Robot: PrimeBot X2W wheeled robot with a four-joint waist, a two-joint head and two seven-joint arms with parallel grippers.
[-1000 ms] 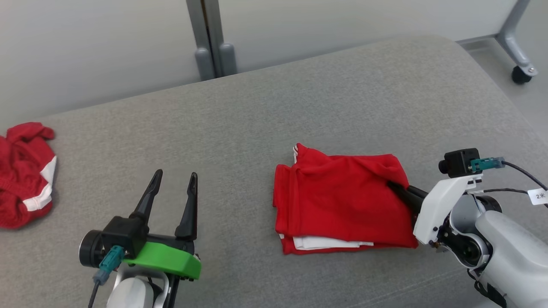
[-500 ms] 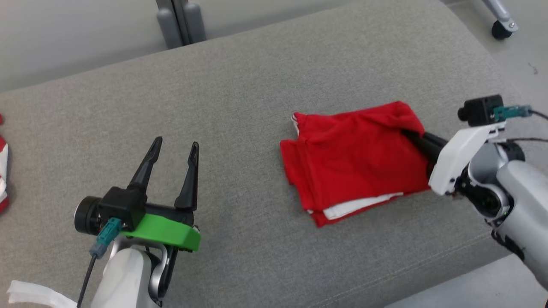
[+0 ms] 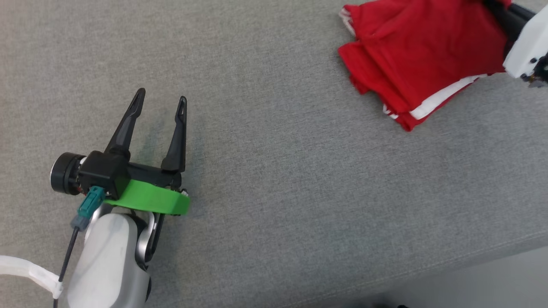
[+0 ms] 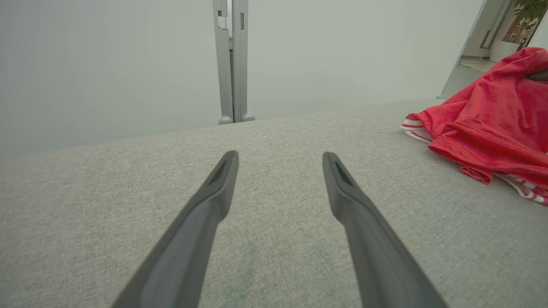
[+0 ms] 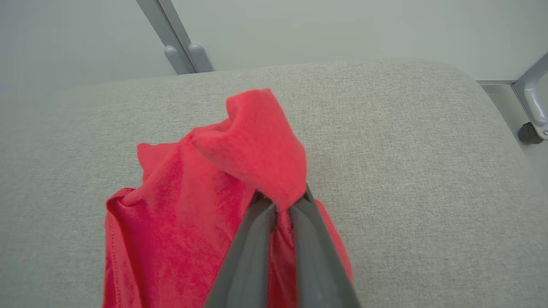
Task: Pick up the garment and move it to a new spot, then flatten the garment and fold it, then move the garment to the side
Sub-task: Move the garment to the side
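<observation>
Two grippers and one garment are on show, all over a grey cushion (image 3: 274, 162).

At the left of the head view, the left gripper (image 3: 162, 96) hovers low over the cushion on its green mount (image 3: 150, 199). Its jaws are spread wide with only bare fabric between the two dark fingers. A white strap (image 3: 25, 269) curls in at the bottom left corner. The left wrist view shows the same spread, the left gripper (image 4: 280, 155) pointing across the cushion toward a pale wall and a pair of grey posts (image 4: 233, 64), which the head view leaves out.

Well to the right, at the top right of the head view, lies the garment (image 3: 419, 47). It is red with white trim along its lower edges, folded into a rough stack of layers, and it rests on the cushion. From the left wrist view the garment (image 4: 492, 124) sits at the right edge, its far side raised higher than its near hem.

The right wrist view gives what the others hide: the right gripper (image 5: 282, 205) has its jaws pressed together, pinching a fold of the garment (image 5: 192, 205), and a flap of red cloth stands up over the fingertips. In the head view only its white casing (image 3: 524, 42) and dark finger bases meet the cloth. At the far right of the right wrist view, a caster wheel (image 5: 528, 132) stands on the floor beyond the cushion's rounded corner.
</observation>
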